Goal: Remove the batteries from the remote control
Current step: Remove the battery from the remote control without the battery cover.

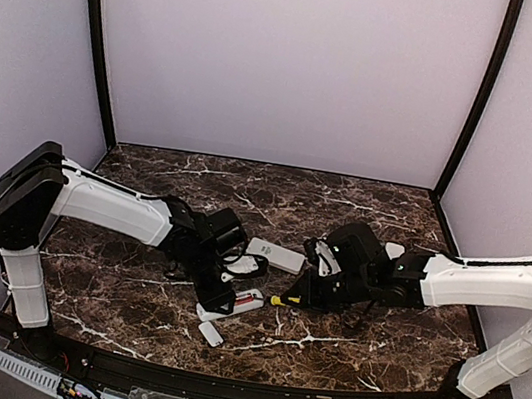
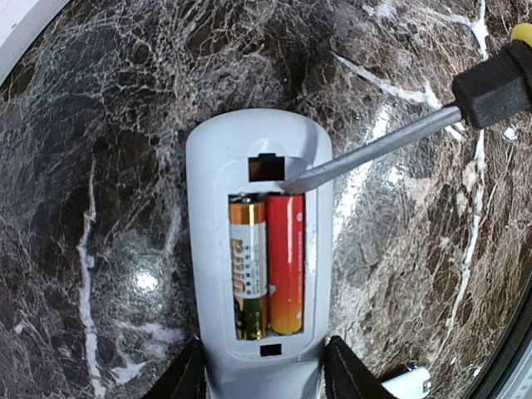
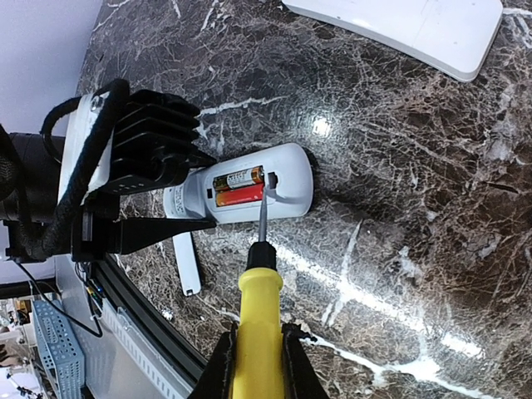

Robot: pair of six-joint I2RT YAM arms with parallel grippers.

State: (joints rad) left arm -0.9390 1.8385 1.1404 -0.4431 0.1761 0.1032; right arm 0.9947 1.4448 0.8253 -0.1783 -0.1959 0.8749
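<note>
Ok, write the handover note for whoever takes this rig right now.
Grippers: the left gripper is shut on the remote, compartment facing up. The right gripper is shut on the screwdriver, its tip at the compartment edge by the red battery.
Done: the cover is off and lies on the table near the remote.
Left to do: both batteries sit in the compartment; pry them out.

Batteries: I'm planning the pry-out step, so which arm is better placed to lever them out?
Right. The right gripper is shut on the screwdriver, whose tip sits at the red battery end of the open compartment. The left gripper clamps the remote, steadying it.
</note>
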